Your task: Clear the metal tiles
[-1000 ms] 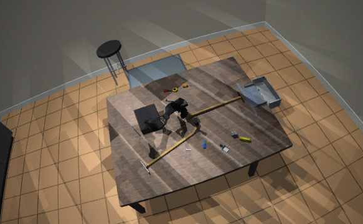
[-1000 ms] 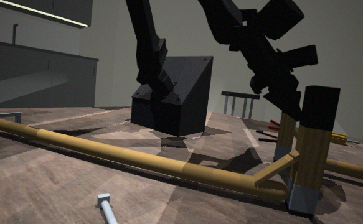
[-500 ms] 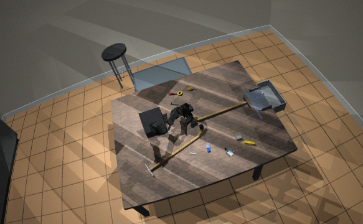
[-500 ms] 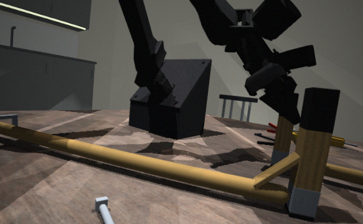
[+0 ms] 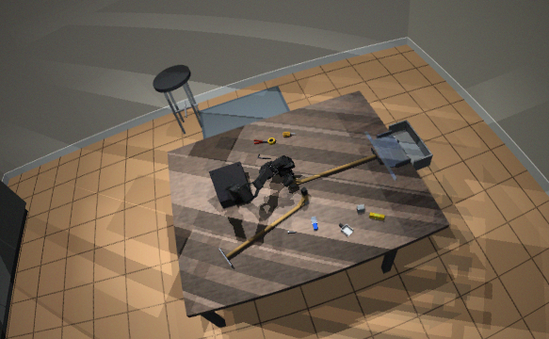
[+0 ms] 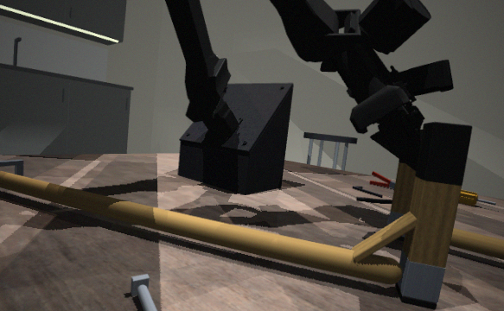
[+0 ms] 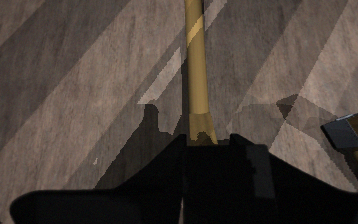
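The long scraper has a yellow wooden handle [image 5: 335, 170] [image 6: 489, 247] [image 7: 197, 75] that runs low over the table to the steel bench plate [image 5: 391, 150]. My gripper [image 6: 407, 161] [image 7: 207, 140] is shut on the scraper's upright wooden grip, at the handle's near end. The scraper's head is at the plate's near side; its blade is too small to tell from the plate's edge. The grey catch box [image 5: 423, 162] is at the plate's far end. I cannot make out any metal tiles on the plate or in the box.
A second long-handled tool [image 5: 266, 231] [image 6: 234, 233] [image 7: 347, 132] lies on the table, its upright grip [image 6: 435, 216] close beside my gripper. Red pliers [image 5: 260, 141], a yellow ring [image 5: 271, 140] and a screwdriver [image 5: 287, 135] lie behind the arm. A blue item [image 5: 314, 224] and a yellow item [image 5: 377, 216] lie in front.
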Motion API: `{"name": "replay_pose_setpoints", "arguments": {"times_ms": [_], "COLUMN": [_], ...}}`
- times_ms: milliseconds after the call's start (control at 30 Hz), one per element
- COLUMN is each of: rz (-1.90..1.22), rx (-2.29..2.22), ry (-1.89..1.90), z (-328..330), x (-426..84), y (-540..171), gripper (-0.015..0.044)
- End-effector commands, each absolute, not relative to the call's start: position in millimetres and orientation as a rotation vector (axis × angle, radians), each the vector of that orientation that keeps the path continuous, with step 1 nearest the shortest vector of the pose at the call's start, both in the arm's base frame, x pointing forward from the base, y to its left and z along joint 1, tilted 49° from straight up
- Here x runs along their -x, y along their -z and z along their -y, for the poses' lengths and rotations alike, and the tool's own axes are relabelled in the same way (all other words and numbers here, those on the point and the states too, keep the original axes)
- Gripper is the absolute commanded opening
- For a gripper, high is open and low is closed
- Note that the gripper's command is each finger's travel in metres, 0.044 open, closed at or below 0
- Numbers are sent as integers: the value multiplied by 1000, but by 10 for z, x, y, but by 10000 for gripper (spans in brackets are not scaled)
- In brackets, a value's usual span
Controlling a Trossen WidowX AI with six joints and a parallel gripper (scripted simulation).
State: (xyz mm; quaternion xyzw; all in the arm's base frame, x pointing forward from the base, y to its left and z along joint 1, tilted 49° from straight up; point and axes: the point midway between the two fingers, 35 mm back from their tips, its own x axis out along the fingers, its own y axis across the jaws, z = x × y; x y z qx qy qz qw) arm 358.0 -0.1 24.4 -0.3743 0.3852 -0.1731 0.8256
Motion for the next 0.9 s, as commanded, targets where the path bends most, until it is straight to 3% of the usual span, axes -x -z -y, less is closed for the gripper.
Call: {"name": "replay_pose_setpoints", "arguments": {"times_ms": [0, 867], "rz": [-812, -805], "rx": [795, 795], "ry": [361, 362], "z": [-37, -160], "x": [-3676, -4043], "y": [-240, -112], "gripper": [0, 0]}}
